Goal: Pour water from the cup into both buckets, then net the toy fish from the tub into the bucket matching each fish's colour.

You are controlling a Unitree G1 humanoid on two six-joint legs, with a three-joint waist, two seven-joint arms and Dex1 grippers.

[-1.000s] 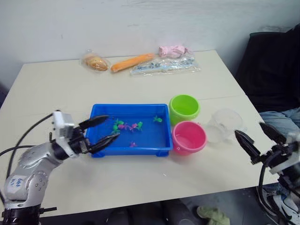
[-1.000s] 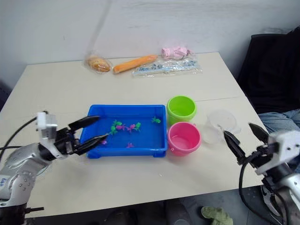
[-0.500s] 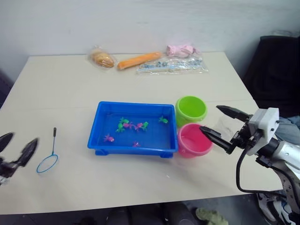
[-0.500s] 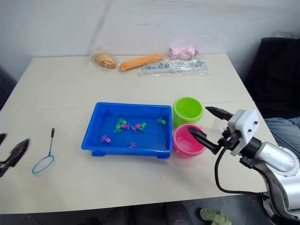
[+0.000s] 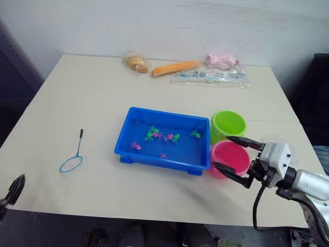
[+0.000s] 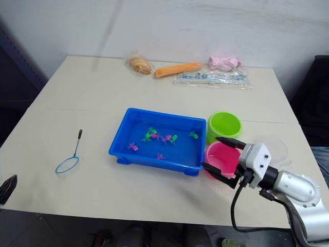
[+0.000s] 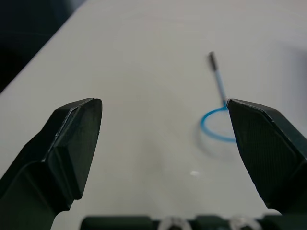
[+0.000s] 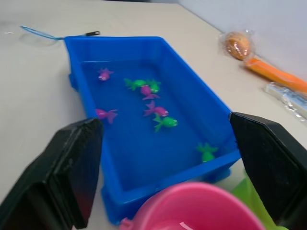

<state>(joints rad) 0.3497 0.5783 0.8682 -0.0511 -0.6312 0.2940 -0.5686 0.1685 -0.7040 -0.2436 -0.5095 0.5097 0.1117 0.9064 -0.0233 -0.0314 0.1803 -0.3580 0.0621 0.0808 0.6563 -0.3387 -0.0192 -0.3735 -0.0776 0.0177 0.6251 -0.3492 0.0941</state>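
1. The tub point(image 6: 154, 157) sits mid-bench as the landmark, holding pink and green toy fish point(image 6: 160, 137) in shallow water, so they lie ready for scooping.
2. The green bucket point(image 6: 224, 125) and pink bucket point(image 5: 230, 156) stand touching the tub's right end, one behind the other, likely so that netted fish travel only a short way.
3. The net point(image 5: 72, 159) lies flat on the bench point(image 6: 92, 98) well left of the tub, unheld.
4. The left end effector point(image 7: 168, 153) hangs near the net, its ring just ahead, fingers spread wide and empty, probably lining up a pick.
5. The right end effector point(image 6: 222, 160) hovers over the pink bucket, fingers apart, holding nothing.
6. The cup point(image 6: 280, 149) shows faintly right of the buckets.
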